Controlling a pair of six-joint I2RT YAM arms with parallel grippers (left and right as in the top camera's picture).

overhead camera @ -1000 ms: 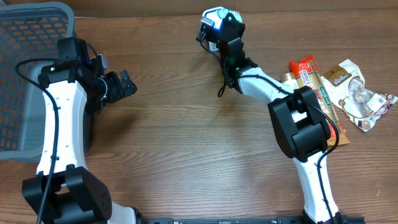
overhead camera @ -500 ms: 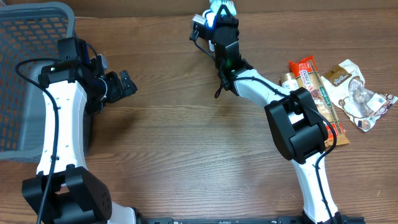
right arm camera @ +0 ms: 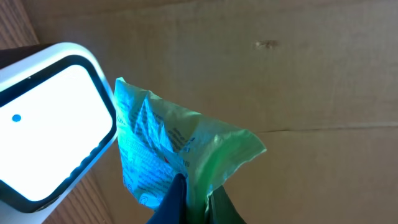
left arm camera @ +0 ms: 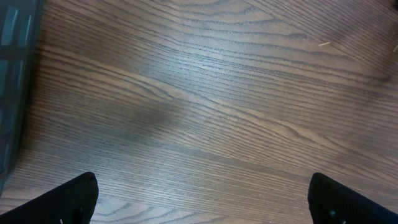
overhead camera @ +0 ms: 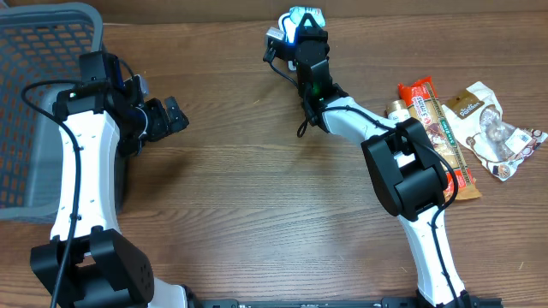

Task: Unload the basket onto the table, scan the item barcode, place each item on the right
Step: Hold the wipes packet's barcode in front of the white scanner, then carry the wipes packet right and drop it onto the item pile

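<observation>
right claw (right arm camera: 191, 202) is clamped on a crumpled green packet (right arm camera: 180, 149), pinching its lower edge. the packet sits just beside the lit window of the white scanner (right arm camera: 50, 118), at the far edge of the table (left arm camera: 217, 93). left claw (overhead camera: 174, 115) is spread wide and empty over bare wood, near the grey basket (overhead camera: 34, 51).

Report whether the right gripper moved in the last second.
Yes: the right gripper moved toward the table's far edge, away from the orange snack bar.

Packet (overhead camera: 301, 14) nearer far table (overhead camera: 257, 171) edge
</observation>
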